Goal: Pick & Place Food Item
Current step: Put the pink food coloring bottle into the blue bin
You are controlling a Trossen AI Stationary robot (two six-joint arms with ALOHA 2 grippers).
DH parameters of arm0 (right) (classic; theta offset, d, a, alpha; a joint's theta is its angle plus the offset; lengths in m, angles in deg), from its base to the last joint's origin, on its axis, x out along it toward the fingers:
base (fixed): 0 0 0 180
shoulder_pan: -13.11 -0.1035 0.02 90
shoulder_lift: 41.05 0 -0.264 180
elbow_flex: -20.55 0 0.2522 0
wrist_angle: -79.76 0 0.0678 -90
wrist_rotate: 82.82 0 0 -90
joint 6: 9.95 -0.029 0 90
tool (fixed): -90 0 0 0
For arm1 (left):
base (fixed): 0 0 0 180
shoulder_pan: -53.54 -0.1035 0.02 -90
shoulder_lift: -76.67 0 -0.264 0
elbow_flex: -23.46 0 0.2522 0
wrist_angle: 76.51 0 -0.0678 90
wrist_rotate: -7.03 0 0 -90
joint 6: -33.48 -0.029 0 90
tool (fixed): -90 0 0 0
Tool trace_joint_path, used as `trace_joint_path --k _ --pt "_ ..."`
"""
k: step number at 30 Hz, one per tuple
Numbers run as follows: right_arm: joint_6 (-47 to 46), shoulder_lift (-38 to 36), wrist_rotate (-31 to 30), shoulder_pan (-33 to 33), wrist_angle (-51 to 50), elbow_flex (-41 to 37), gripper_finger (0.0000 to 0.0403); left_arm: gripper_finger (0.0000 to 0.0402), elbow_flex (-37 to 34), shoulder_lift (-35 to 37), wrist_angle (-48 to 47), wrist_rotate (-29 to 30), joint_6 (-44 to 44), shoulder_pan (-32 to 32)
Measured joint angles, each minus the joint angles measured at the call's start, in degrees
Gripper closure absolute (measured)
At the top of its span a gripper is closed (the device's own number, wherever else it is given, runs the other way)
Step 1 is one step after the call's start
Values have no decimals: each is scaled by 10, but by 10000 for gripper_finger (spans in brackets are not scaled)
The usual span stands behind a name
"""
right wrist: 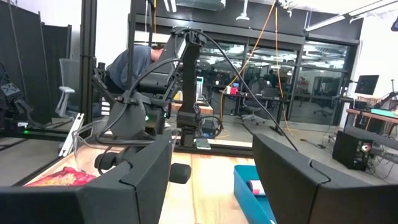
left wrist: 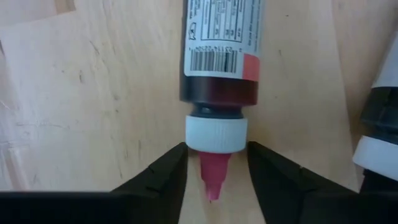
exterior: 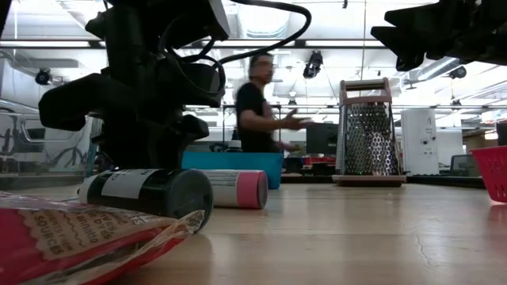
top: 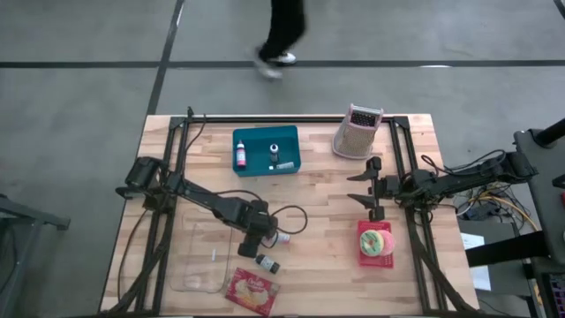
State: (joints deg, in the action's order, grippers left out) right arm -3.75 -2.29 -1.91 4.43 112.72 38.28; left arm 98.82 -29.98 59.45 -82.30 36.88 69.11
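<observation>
The left gripper (left wrist: 214, 171) sits low on the wooden table (top: 318, 190), its dark fingers (left wrist: 163, 174) flanking the white ribbed cap of a small bottle (left wrist: 219, 68) with a pink pointed tip; whether they press it cannot be told. The bottle lies on its side, smooth, with a barcode label. Just beside it lie a dark-capped bottle (top: 267, 263) and a crinkly red packet (top: 251, 291) near the table's front edge. The right gripper (top: 369, 187) hangs spread and empty, just behind a pink basket (top: 375, 240).
</observation>
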Motion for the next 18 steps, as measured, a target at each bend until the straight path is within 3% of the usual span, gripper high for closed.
trace_joint_path --k 11,18 --pt "0 0 0 0 0 0 184 361 0 0 -4 -1 -3 1" --pt "0 0 0 0 0 0 184 366 1 1 -19 9 5 1"
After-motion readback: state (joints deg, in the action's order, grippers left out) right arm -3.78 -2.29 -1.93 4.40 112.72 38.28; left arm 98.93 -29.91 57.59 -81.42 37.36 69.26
